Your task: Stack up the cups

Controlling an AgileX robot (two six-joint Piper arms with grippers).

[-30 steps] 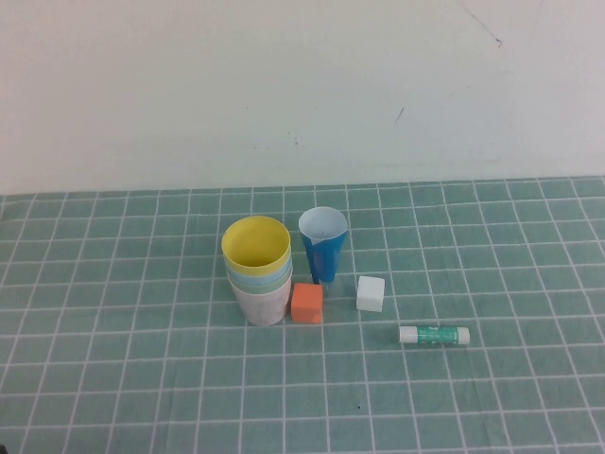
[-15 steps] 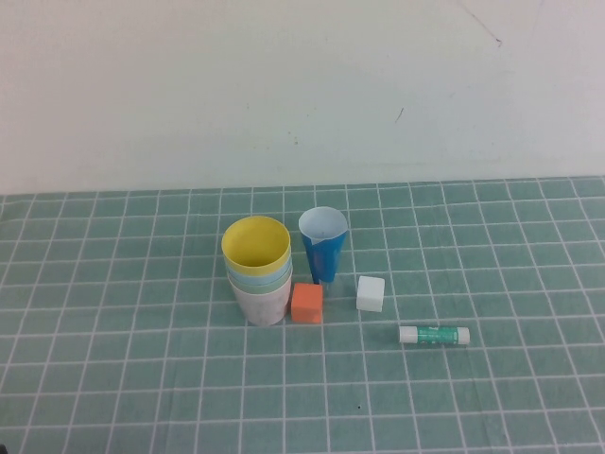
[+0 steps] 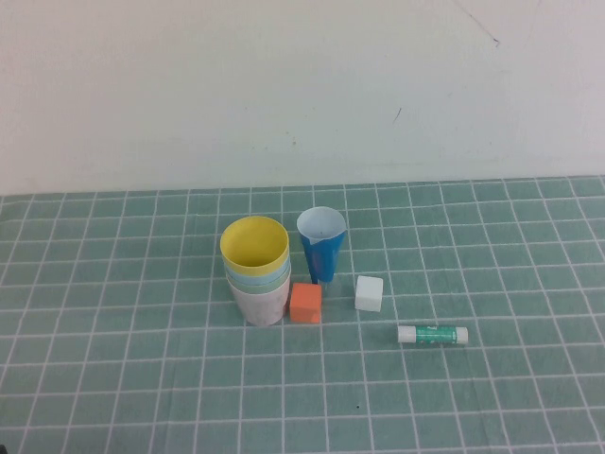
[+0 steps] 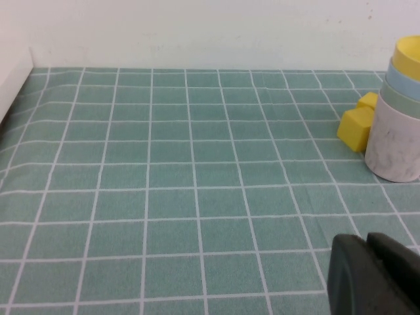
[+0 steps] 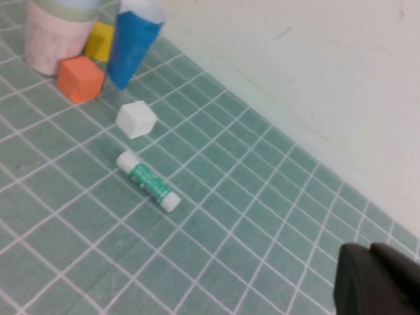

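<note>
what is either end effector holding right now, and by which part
Nothing. The left end effector and right end effector are both shut and empty, away from the stacked cups.

A worktop (image 3: 113,378) covered in a green cloth with a white grid runs back to a plain pale wall (image 3: 284,85). Near its middle a tall, narrow dark blue cup (image 3: 321,244) with a white inside stands upright. In front of it sits an orange cube (image 3: 305,303), and to the right of that a white cube (image 3: 370,293). A yellow block (image 4: 357,126) lies behind the orange cube. Further right and nearer the front, a glue stick (image 3: 433,334) with a green label lies on its side.
</note>
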